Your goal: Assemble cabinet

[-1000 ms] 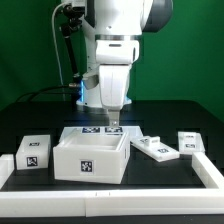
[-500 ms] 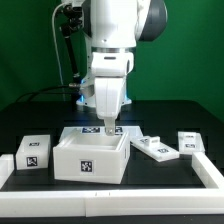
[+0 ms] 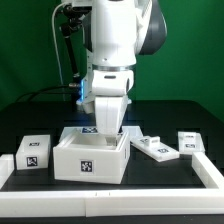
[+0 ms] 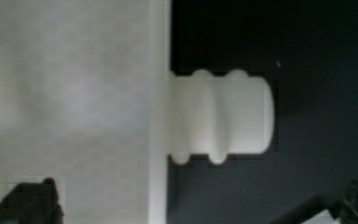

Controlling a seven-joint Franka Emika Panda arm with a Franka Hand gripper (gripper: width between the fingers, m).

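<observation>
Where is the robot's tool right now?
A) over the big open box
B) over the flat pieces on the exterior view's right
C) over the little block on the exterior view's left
A: the tool hangs at the back edge of the big open box, away from the little block and the flat pieces.

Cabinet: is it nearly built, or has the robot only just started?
Barely started, it seems. Done: nothing looks joined; the shell stands open. In hand: the gripper hangs open at the shell's back wall, holding nothing. Left: in the exterior view, the left block, panel and right block lie loose, apart from it.
</observation>
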